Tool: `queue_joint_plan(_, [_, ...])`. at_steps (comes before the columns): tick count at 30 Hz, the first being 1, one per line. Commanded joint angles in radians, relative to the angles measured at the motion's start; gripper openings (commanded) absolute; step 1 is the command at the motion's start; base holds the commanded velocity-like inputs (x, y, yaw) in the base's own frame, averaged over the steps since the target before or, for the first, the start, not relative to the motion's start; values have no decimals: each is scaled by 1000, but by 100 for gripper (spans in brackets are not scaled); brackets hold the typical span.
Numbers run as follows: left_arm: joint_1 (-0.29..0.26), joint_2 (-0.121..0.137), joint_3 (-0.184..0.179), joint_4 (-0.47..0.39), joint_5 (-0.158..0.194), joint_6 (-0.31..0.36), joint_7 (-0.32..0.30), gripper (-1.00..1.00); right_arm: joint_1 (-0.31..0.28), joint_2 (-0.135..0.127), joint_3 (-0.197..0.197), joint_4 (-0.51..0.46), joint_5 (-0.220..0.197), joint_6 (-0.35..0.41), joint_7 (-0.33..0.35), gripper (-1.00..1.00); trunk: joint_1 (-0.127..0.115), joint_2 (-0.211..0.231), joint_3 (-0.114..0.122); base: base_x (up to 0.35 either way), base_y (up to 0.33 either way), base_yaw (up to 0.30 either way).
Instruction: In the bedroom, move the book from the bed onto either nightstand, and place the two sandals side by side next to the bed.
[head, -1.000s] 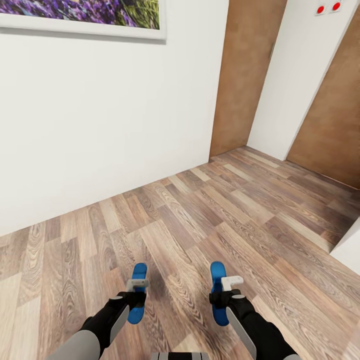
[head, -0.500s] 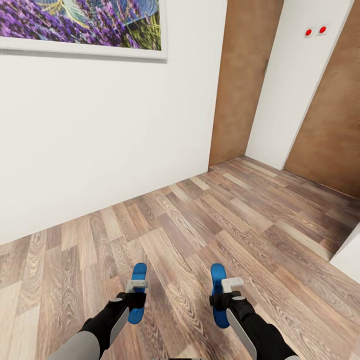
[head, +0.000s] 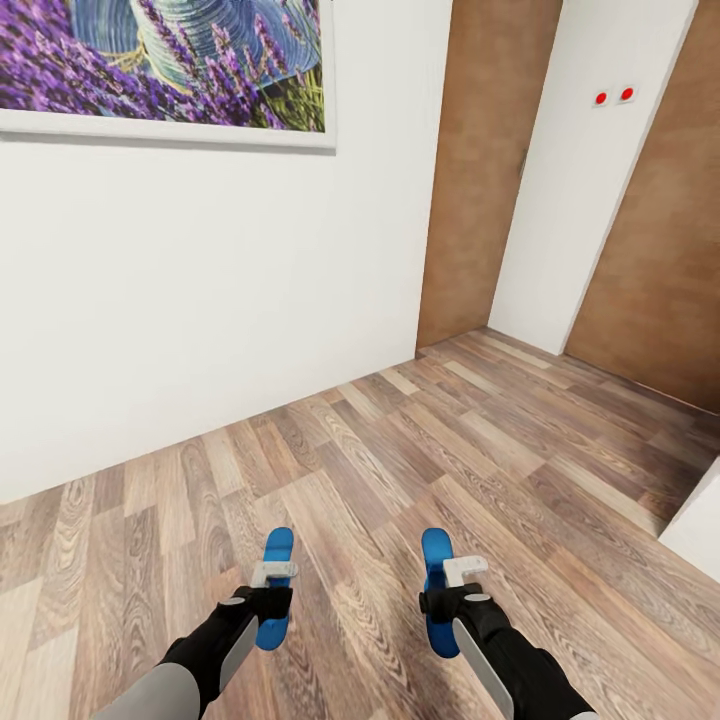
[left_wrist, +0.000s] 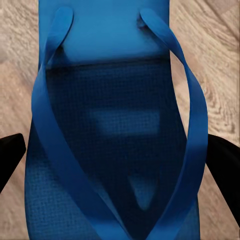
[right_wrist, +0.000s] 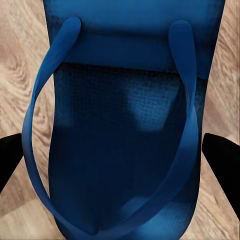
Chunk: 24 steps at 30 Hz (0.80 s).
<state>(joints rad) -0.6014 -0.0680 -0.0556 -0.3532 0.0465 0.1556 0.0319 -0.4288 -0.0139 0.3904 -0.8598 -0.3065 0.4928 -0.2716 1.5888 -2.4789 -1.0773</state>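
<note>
While the robot faces a white wall (head: 200, 300) with one lavender picture (head: 160, 70) and two brown doors (head: 480, 170), the step looks like carrying both sandals; next it must find the bed. Below the picture, over the floor (head: 400, 450), the left gripper (head: 272, 590) clasps one sandal (head: 275, 585), the right gripper (head: 447, 590) clasps the other (head: 437, 580).

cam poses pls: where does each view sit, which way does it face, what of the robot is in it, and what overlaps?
Head view: up on the head, facing forward and down at the floor, lavender picture and doors; both arms show, left hand and right hand.
Left wrist view: looks along the fingers onto the left sandal.
Right wrist view: looks along the fingers onto the right sandal.
Shared: both blue sandals and the plank floor appear in head and wrist views.
</note>
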Motion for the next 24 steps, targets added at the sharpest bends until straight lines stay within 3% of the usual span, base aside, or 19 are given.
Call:
queue_joint_plan(1, [0,1,-6,-2,5,6,3,-100,-1,-1,5,-1,-11,3,-10,-100,-4,7,2,0,0,0])
queue_joint_plan(24, [0,1,-6,-1,4,5,3,-100,-1,-2,5,1,-11,3,-10,-100,-92,168,74,0,0,0])
